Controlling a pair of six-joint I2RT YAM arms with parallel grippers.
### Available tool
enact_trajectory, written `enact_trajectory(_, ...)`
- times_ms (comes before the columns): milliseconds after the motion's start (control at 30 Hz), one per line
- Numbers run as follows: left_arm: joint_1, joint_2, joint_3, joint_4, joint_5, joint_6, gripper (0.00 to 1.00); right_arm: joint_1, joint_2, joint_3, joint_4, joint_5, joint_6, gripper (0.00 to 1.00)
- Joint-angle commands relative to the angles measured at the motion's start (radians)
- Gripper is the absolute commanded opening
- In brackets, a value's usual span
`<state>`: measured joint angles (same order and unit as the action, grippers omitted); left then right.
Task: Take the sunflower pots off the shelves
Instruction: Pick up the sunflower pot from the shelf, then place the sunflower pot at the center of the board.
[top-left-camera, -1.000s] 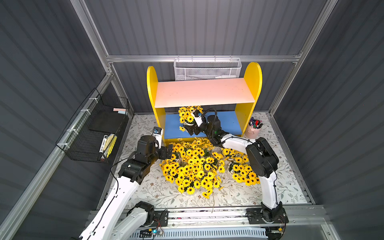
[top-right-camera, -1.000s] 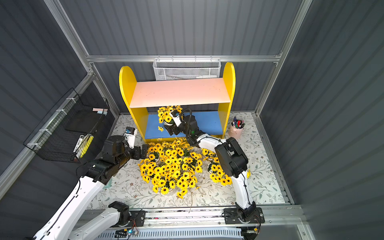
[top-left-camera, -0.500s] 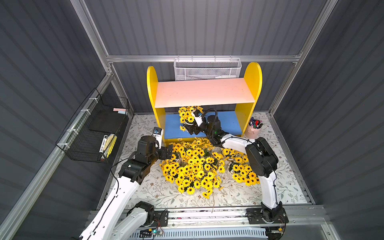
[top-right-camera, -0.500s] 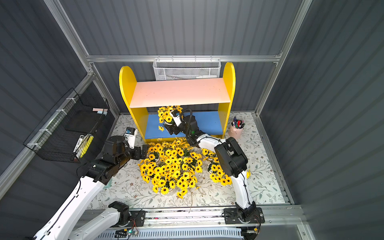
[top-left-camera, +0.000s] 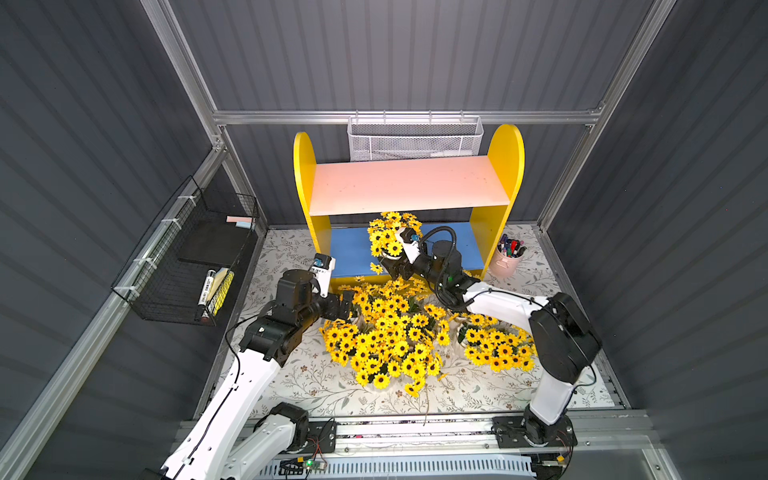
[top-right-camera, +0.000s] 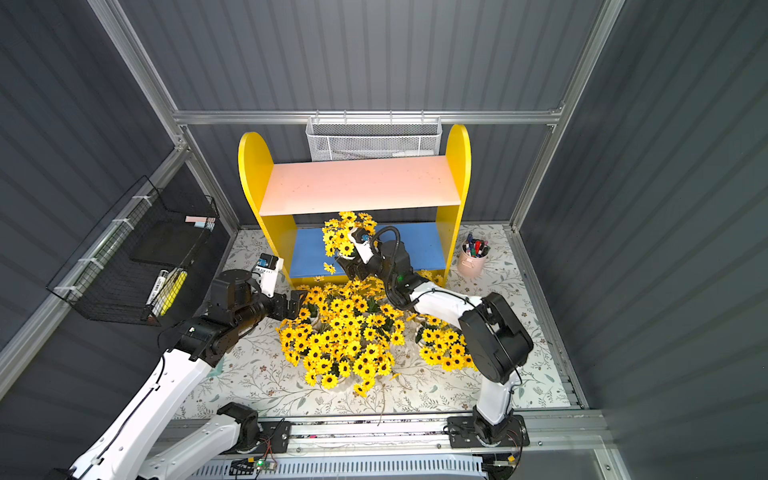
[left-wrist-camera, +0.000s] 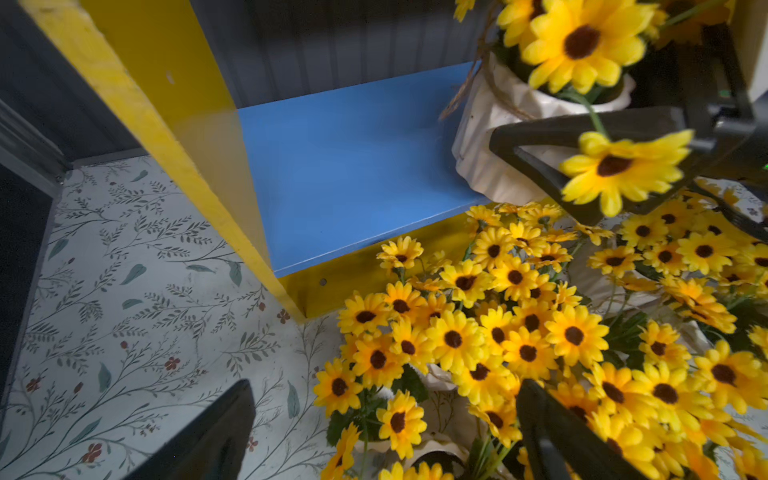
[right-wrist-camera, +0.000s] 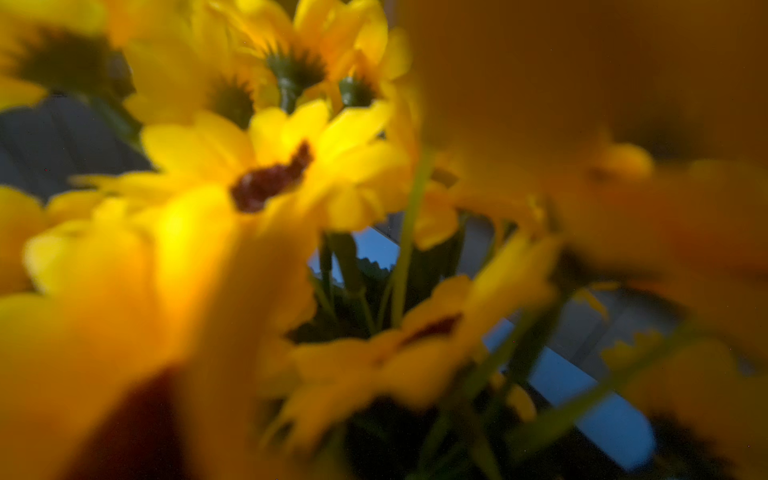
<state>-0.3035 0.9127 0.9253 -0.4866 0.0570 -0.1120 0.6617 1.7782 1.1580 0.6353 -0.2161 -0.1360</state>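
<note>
1. Shelves (top-left-camera: 305, 174), far centre of the table (top-left-camera: 316, 386). The pink upper board (top-left-camera: 407, 183) is bare. The blue lower board (top-left-camera: 349, 253) is bare; one pot is held over its front edge, about mid-width.
2. Sunflower pots (top-left-camera: 386, 336) off the shelves: a dense heap on the table just in front of the unit, with a smaller clump (top-left-camera: 494, 349) to its right. Blooms hide most of the pot bodies, so we cannot count them. We judge the task nearly done, with one pot to go.
3. Black wire basket (top-left-camera: 183, 266), left wall. It holds a white-labelled marker (top-left-camera: 204, 291), a yellow item (top-left-camera: 224, 286) beside it, a dark flat item (top-left-camera: 208, 249), and pale pads (top-left-camera: 241, 222) at the far end.
4. White mesh basket (top-left-camera: 415, 141), far wall behind the shelves. We cannot make out its contents.
5. Last pot (left-wrist-camera: 478, 137): white, ribbed, twine at the rim, base over the front lip of the blue board. The right gripper (top-left-camera: 390, 266) holds it with jaws wide. In the left wrist view one black finger (left-wrist-camera: 540, 133) lies across the pot's wall and the other is hidden. The grip has closed, but we cannot tell whether the pot has been lifted. The right wrist view shows blooms, green stems and bits of the blue board.
6. Left gripper (left-wrist-camera: 384, 386): fingers spread wide, nothing held, at the left edge of the heap near the shelves' left panel.
7. Pink cup (top-left-camera: 505, 266), on the table right of the shelves, is full of coloured pens.
</note>
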Motion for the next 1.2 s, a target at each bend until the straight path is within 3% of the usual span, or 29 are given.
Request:
enact_trajectory(0, 0.007, 0.011, 0.001, 0.029, 0.100, 0.017, 0.99, 0.030, -0.127, -0.069, 0.074, 0.052, -0.049, 0.00)
enact_trajectory(267, -0.003, 0.012, -0.001, 0.045, 0.179, -0.003, 0.99, 0.146, -0.429, -0.296, -0.057, 0.222, -0.114, 0.00)
enact_trajectory(600, -0.033, -0.010, -0.010, 0.054, 0.180, 0.005, 1.00, 0.358, -0.952, -0.444, -0.524, 0.529, -0.049, 0.00)
enact_trajectory(933, -0.061, -0.013, -0.028, 0.078, 0.188, 0.012, 1.00, 0.497, -1.276, -0.577, -0.959, 0.754, 0.308, 0.00)
enact_trajectory(1167, -0.071, 0.004, -0.028, 0.079, 0.182, 0.020, 0.99, 0.595, -1.324, -0.643, -1.070, 0.844, 0.465, 0.00)
